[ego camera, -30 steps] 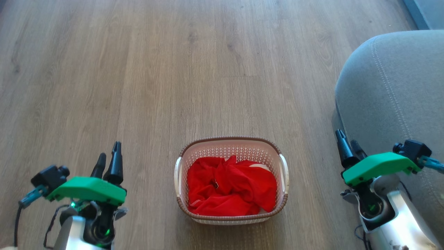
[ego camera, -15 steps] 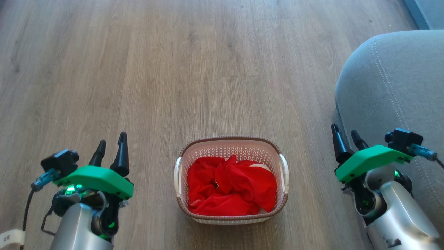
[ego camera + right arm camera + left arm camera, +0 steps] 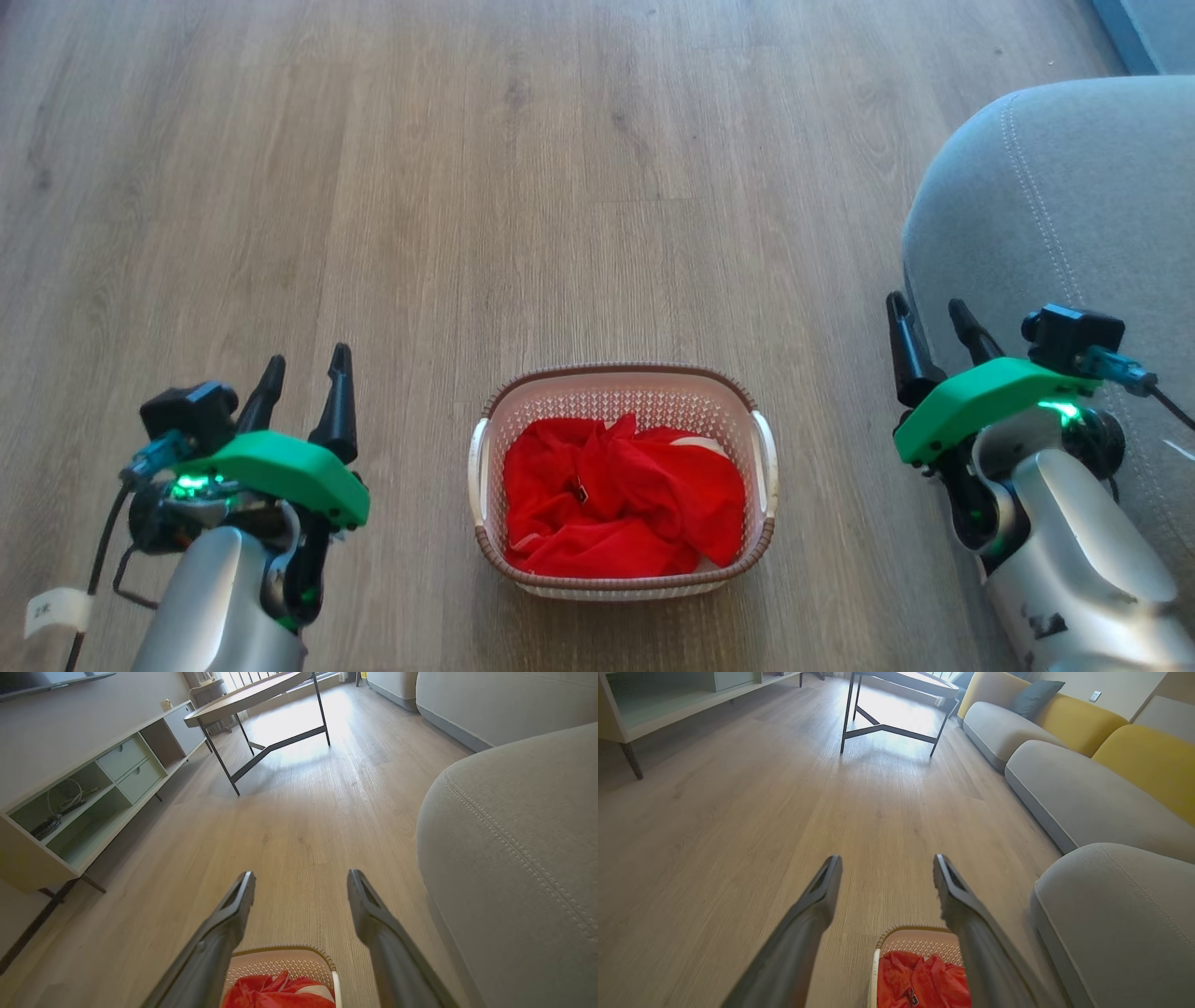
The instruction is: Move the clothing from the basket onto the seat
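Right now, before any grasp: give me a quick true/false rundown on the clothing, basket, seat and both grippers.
1. The red clothing lies inside the basket. True.
2. The left gripper holds a red garment. False: it is open and empty, off to the left of the basket.
3. The seat is on the robot's right of the basket. True.
4. The basket stands on the seat. False: it sits on the wooden floor, apart from the seat.
5. The right gripper is shut. False: its jaws stand open with nothing between them, near the seat's edge.
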`<state>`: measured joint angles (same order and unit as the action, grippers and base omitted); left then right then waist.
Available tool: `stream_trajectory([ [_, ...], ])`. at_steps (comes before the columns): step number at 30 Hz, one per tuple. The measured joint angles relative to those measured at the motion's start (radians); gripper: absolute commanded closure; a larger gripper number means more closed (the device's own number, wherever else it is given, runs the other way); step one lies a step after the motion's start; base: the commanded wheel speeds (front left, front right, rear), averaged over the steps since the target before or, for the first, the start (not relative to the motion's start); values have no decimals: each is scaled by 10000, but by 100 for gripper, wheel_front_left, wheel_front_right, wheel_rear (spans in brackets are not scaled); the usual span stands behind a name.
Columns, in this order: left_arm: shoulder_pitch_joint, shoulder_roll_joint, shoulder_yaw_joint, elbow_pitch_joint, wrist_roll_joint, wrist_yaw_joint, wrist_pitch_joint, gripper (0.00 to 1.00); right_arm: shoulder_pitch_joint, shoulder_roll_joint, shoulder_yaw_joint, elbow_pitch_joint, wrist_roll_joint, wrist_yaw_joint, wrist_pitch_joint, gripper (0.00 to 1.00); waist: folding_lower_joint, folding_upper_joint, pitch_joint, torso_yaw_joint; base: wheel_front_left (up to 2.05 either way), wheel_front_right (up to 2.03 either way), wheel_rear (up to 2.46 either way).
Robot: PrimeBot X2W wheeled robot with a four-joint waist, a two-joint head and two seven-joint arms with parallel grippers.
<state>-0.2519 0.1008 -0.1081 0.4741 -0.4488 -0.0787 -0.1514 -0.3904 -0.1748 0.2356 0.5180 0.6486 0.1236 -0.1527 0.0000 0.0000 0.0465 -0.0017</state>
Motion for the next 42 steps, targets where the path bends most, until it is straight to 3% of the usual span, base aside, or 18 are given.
stream_trajectory([
  [34, -1057, 100, -29, 328, 3820, 276, -1007, 0, -1273, -414, 249, 500, -3866, 0, -968, 0, 0, 0, 283, 52, 0, 0, 0],
  [42, -1122, -27, 359, 435, 3749, 257, -1022, 0, -1346, -389, -46, 502, -3940, 0, -970, 0, 0, 0, 334, 55, 0, 0, 0],
])
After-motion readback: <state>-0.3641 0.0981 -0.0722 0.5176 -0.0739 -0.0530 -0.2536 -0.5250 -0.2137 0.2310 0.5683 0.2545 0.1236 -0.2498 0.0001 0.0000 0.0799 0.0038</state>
